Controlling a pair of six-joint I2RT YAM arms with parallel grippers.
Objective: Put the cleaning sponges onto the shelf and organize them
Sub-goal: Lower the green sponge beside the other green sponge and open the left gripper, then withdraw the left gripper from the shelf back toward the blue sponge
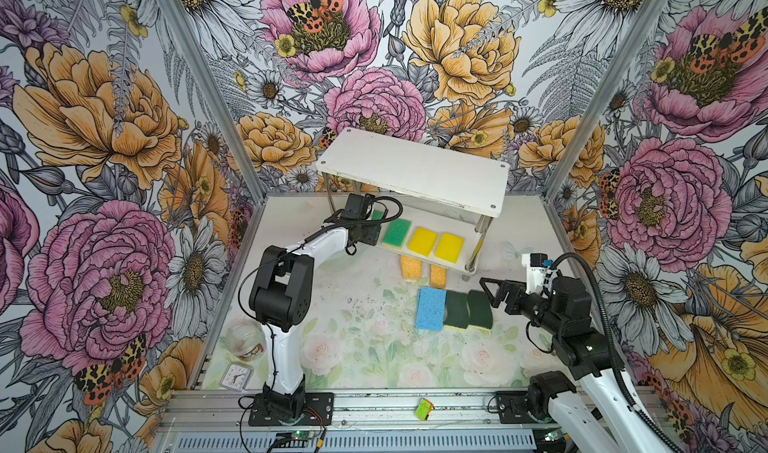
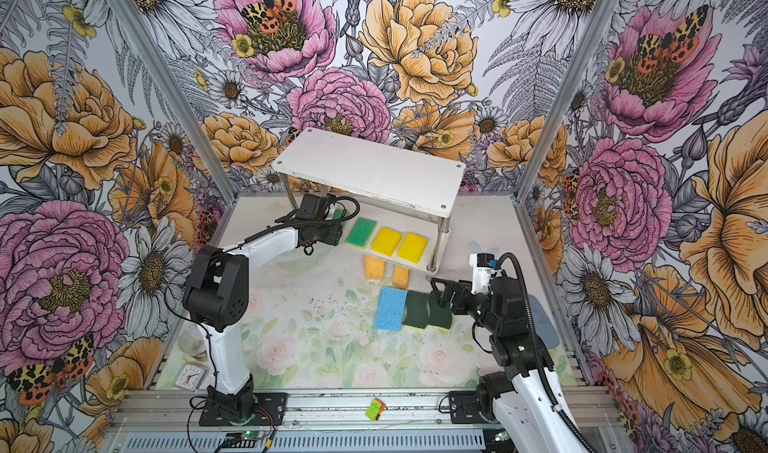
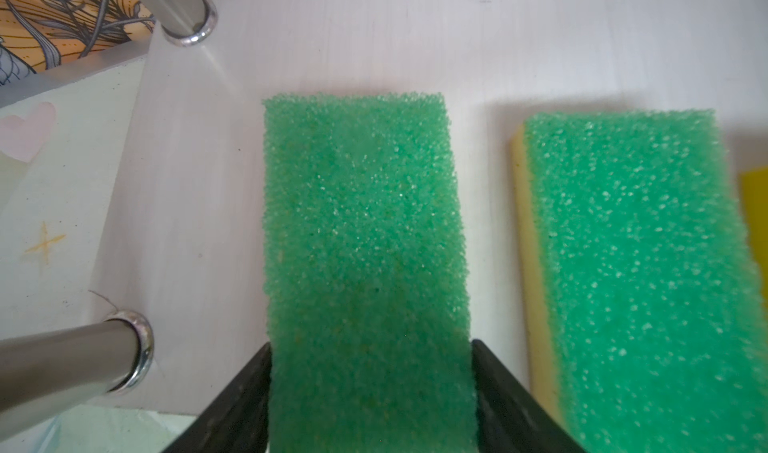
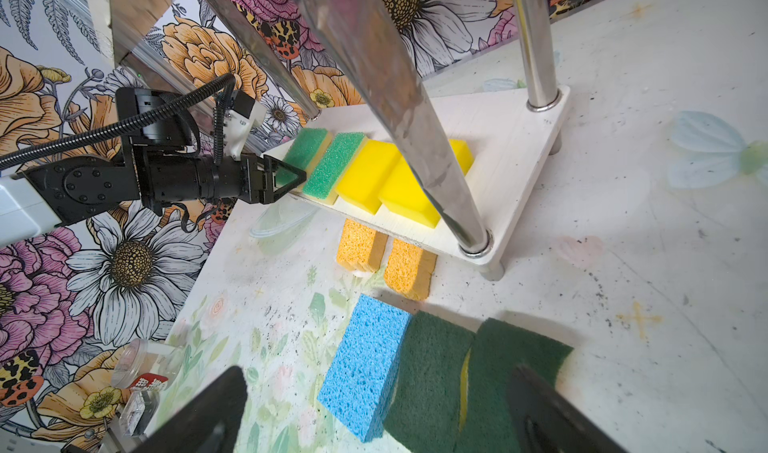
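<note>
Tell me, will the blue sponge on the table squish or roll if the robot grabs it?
Probably squishy: the blue sponge is full of little holes, like foam. Likely very light too. It shouldn't roll: it's a flat block lying on the table, touching the dark green sponge, which a push might nudge.

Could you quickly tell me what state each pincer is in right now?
Left pincer: jaws either side of a green-topped sponge on the shelf; whether it grips cannot be told.
Right pincer: open, holding nothing.
</note>
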